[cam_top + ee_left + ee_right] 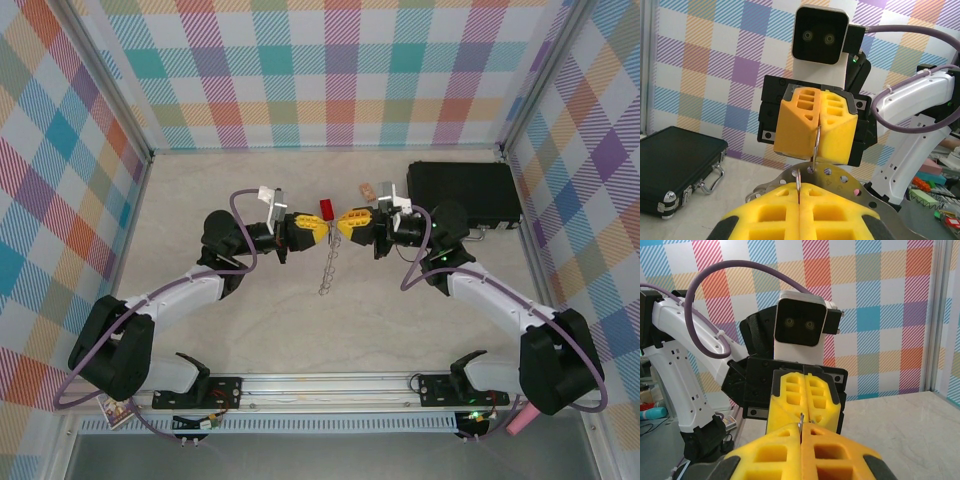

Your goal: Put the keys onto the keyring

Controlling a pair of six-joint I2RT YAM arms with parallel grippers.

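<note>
My left gripper [320, 229] and right gripper [343, 226] meet tip to tip above the middle of the table. Between them hangs the keyring [327, 266], edge-on in the top view. In the left wrist view the keyring [862, 186] is a flat grey plate with holes along its rim. There my left gripper [799, 190] is shut on a thin wire loop [798, 178] at that rim. The right gripper [818, 150] opposite is shut on a second wire loop. In the right wrist view my right gripper [801, 430] pinches a thin wire. The keys are out of view.
A red block [326, 208] lies just behind the two grippers and a small tan block [368, 190] sits further back. A black case [463, 193] stands at the back right. Checked walls close the table on three sides.
</note>
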